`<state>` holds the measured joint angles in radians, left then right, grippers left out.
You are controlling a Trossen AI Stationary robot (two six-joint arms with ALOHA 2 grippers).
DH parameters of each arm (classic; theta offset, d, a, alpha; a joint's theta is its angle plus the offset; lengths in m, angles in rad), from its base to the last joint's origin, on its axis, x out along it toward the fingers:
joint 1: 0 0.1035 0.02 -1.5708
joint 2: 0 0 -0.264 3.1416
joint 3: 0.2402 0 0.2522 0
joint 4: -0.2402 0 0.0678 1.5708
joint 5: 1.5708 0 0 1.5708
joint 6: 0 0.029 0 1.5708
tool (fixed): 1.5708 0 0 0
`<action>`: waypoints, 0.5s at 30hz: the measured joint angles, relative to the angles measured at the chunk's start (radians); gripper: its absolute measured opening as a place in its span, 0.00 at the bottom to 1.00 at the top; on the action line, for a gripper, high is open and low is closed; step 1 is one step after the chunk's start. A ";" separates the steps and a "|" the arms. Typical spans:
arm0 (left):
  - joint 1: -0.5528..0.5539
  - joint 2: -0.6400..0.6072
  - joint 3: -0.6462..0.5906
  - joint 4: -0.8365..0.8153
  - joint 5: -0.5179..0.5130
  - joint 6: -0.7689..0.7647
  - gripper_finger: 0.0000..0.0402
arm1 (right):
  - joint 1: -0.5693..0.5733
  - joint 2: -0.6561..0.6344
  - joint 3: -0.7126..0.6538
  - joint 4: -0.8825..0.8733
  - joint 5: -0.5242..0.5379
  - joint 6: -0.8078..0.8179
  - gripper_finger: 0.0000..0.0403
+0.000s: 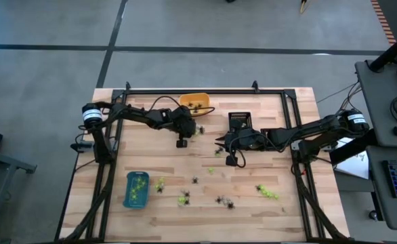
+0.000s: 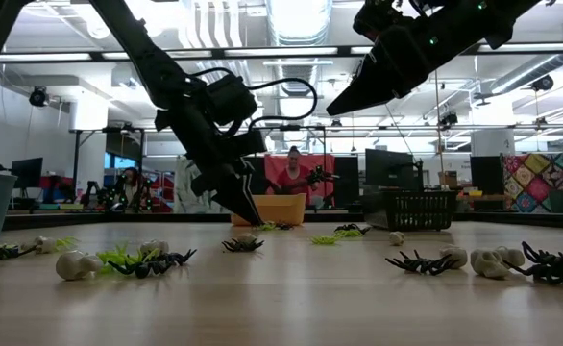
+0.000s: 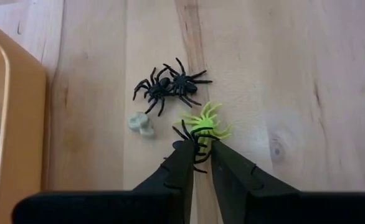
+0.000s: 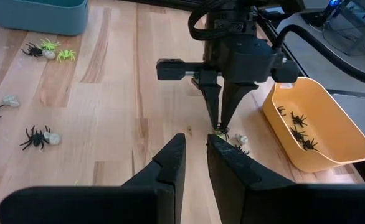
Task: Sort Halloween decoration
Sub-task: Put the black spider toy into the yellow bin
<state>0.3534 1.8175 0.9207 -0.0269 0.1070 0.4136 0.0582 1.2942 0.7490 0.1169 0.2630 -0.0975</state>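
We read no writing anywhere. Our left gripper [image 3: 197, 149] pinches a black spider [image 3: 194, 140] on the table [image 3: 307, 74], a green spider [image 3: 207, 124] touching its tips, two more spiders [image 3: 170, 87] just beyond. Our right gripper [image 4: 196, 152] hovers nearby, nearly closed, empty.

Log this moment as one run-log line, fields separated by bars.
left pincer: closing on black spider beside orange tray | right pincer: empty, hovering mid-table
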 joint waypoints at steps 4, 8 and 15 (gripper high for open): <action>0.000 0.000 0.000 0.000 0.002 -0.005 0.09 | 0.000 0.000 0.000 0.000 0.000 0.000 0.15; 0.000 -0.002 0.000 0.000 -0.008 -0.008 0.07 | 0.000 0.000 0.000 0.000 0.000 0.000 0.15; 0.000 -0.005 0.000 -0.013 -0.019 -0.008 0.00 | 0.000 0.000 0.000 0.000 0.000 0.000 0.15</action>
<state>0.3534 1.8122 0.9207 -0.0395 0.0878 0.4053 0.0579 1.2942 0.7490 0.1169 0.2630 -0.0975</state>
